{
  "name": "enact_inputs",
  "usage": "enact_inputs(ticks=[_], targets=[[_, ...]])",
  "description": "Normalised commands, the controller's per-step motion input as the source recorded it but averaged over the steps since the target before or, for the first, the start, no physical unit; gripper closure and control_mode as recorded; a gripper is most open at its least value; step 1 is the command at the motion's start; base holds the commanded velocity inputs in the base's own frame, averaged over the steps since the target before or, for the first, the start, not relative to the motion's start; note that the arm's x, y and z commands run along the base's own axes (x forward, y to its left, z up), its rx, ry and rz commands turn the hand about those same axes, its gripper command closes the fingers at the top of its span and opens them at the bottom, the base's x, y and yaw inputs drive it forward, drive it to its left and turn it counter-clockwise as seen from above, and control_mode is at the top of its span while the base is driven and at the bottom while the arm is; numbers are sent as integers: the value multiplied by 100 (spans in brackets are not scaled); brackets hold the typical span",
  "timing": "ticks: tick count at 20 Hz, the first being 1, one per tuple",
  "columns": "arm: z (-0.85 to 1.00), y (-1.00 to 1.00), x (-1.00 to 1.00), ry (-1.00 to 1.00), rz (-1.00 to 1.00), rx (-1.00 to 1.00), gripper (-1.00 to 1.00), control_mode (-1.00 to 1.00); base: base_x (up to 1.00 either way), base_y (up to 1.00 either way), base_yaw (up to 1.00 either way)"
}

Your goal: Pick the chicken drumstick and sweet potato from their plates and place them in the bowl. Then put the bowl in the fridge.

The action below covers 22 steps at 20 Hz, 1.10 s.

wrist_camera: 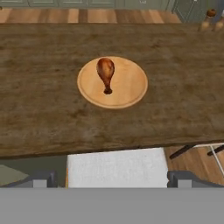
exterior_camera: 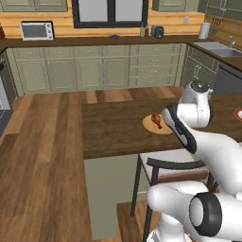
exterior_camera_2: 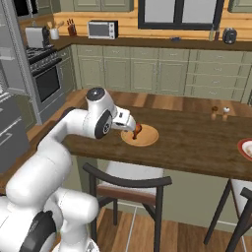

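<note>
The chicken drumstick [wrist_camera: 106,73] lies on the flat tan wooden plate [wrist_camera: 127,89], meaty end away from me and bone stub toward me. It also shows as the drumstick [exterior_camera: 156,120] on the wooden plate [exterior_camera: 163,128] and as the drumstick [exterior_camera_2: 137,130] on that plate [exterior_camera_2: 147,138]. My gripper [wrist_camera: 113,180] hangs open short of the plate, over the table's near edge, fingertips [wrist_camera: 41,180] wide apart with nothing between them. The white red-rimmed plate [exterior_camera_2: 244,149] is cut off by the frame edge, so its contents are hidden. Sweet potato and bowl are out of view. The grey fridge [exterior_camera_2: 9,83] stands far left.
A dark-framed chair with a white seat [exterior_camera_2: 129,176] is tucked under the wooden table [exterior_camera_2: 197,142] right below my hand. Two small shakers [exterior_camera_2: 220,113] stand at the table's far side. A stove [exterior_camera_2: 47,74] and green cabinets line the walls.
</note>
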Motion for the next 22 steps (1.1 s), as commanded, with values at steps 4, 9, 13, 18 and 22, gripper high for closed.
enact_inputs(ticks=[4, 9, 13, 18, 22], targets=[[-26, 1, 76, 2, 8, 0, -100, -100, 0, 0, 0], [-51, 0, 61, 7, 6, 0, -100, -100, 0, 0, 0], [-38, 0, 73, 8, 3, 0, -100, -100, 0, 0, 0], [-44, -1, 60, 4, 0, 1, -100, -100, 0, 0, 0], [-46, -5, 63, 8, 0, 1, -100, -100, 0, 0, 0]])
